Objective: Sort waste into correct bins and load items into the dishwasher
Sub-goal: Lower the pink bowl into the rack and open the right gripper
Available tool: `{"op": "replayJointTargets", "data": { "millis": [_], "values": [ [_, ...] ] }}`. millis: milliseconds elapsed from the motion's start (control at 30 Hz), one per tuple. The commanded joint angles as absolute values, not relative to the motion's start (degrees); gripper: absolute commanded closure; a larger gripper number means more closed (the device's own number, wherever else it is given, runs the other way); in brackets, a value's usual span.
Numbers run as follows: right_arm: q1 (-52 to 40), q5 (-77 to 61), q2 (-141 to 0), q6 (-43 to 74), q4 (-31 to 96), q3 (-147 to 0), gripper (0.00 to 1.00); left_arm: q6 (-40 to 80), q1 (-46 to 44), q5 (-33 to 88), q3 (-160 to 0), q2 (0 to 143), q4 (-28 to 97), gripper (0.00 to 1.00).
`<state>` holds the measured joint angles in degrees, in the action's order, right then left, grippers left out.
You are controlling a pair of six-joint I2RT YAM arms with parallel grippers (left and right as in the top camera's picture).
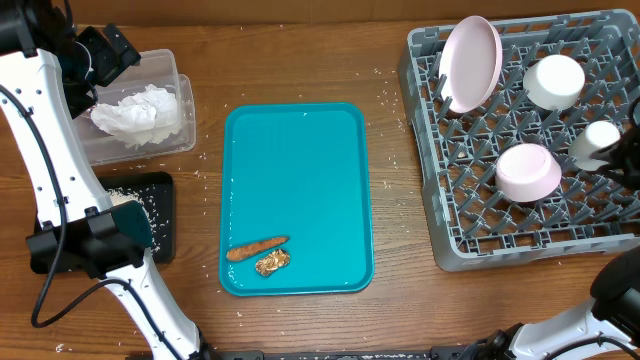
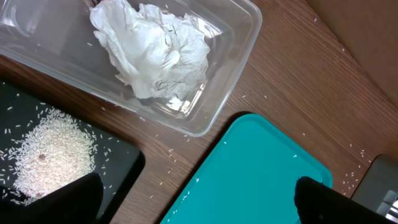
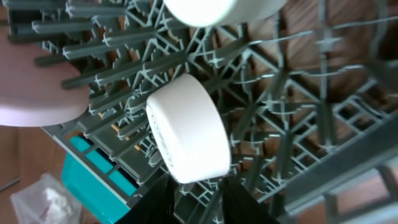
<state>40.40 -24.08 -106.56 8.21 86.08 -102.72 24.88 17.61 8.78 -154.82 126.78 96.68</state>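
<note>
A teal tray (image 1: 296,170) lies at the table's middle with an orange food scrap (image 1: 257,247) and a crumpled gold wrapper (image 1: 272,262) near its front edge. A clear bin (image 1: 178,105) holds crumpled white paper (image 1: 135,112), which also shows in the left wrist view (image 2: 152,53). My left gripper (image 2: 199,205) is open and empty, hanging above the gap between the bins and the tray's far left corner. In the overhead view the left gripper (image 1: 105,50) is at the far left. My right gripper (image 3: 214,199) is closing on a white cup (image 3: 189,137) over the grey dish rack (image 1: 480,230).
A black bin (image 1: 160,215) with rice grains (image 2: 53,149) sits in front of the clear bin. The rack holds a pink plate (image 1: 470,62), a white bowl (image 1: 553,80) and a pink bowl (image 1: 528,170). Rice grains are scattered on the wood.
</note>
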Motion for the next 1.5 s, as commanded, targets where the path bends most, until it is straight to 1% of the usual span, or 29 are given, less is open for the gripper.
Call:
{"op": "replayJointTargets", "data": {
  "millis": [0,133,267,333,433,533,633,767,967,1167,1333,1467],
  "values": [
    [39.9,-20.6,-105.4,9.5,87.5,-107.4,0.72,23.8,17.1,8.4,-155.0,127.1,96.7,0.00],
    [37.2,-22.9,-104.4,7.7,90.3,-108.7,0.73,23.8,17.1,8.4,-155.0,127.1,96.6,0.00],
    [32.1,-23.2,-104.5,6.0,90.3,-107.4,0.90,24.0,17.1,8.4,-155.0,127.1,96.6,0.00],
    [28.8,-22.5,-104.7,6.0,89.2,-106.1,0.96,24.0,17.1,8.4,-155.0,127.1,96.6,0.00],
    [24.2,-19.1,-104.9,6.7,87.1,-103.6,0.96,24.0,17.1,8.4,-155.0,127.1,96.8,0.00],
    [20.1,-11.2,-105.0,13.3,84.6,-100.4,0.96,24.0,17.1,8.4,-155.0,127.1,96.8,0.00],
    [18.6,-8.2,-105.3,14.3,83.8,-98.5,0.96,24.0,17.1,8.4,-155.0,127.1,96.8,0.00],
    [18.3,-1.5,-105.6,18.5,84.1,-97.4,0.96,24.0,17.1,8.4,-155.0,127.1,96.8,0.00],
    [19.3,-1.8,-105.6,18.2,84.0,-97.4,0.96,24.0,17.1,8.4,-155.0,127.1,96.8,0.00],
    [18.6,-9.5,-105.6,16.5,82.1,-97.4,0.96,24.0,17.1,8.3,-155.0,127.1,96.8,0.00],
    [18.0,-8.3,-105.6,16.6,81.3,-97.4,0.96,23.7,17.1,8.3,-155.0,127.1,96.8,0.00],
    [18.1,-4.6,-105.6,17.9,80.3,-96.5,0.96,23.7,17.1,6.7,-155.0,127.1,96.8,0.00]
  ]
}}
